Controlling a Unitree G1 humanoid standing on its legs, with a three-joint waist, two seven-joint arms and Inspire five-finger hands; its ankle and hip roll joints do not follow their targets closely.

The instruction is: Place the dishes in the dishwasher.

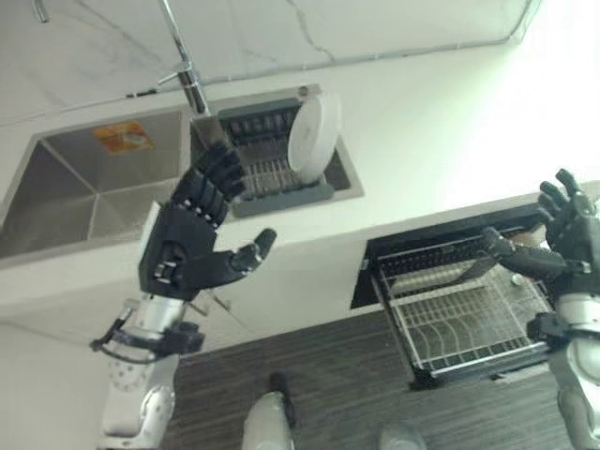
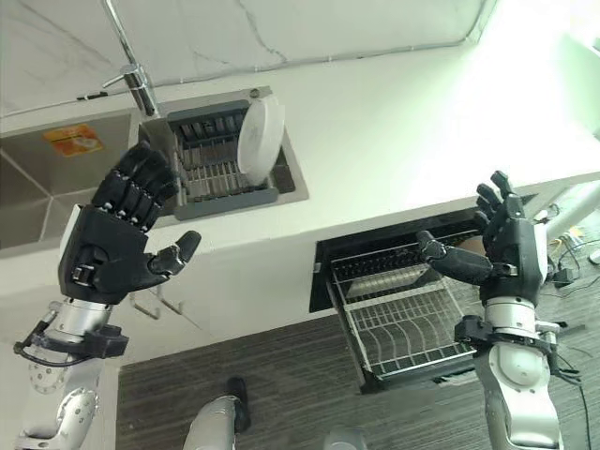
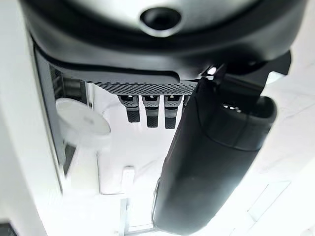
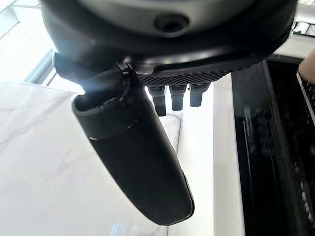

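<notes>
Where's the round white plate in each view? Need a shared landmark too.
Left eye view: round white plate upright in the grey sink rack, top centre.
Right eye view: plate, upper left of centre, same rack.
Left wrist view: plate, past the left hand's fingers.
Right wrist view: not visible.
Shared landmark: grey sink rack.

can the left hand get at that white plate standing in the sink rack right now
Probably yes. The left hand is open and empty, raised just short of the white plate, which stands upright in the rack with nothing between them.

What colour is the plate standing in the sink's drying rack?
White: the round plate stands on edge in the dark grey rack; left eye view.
</notes>
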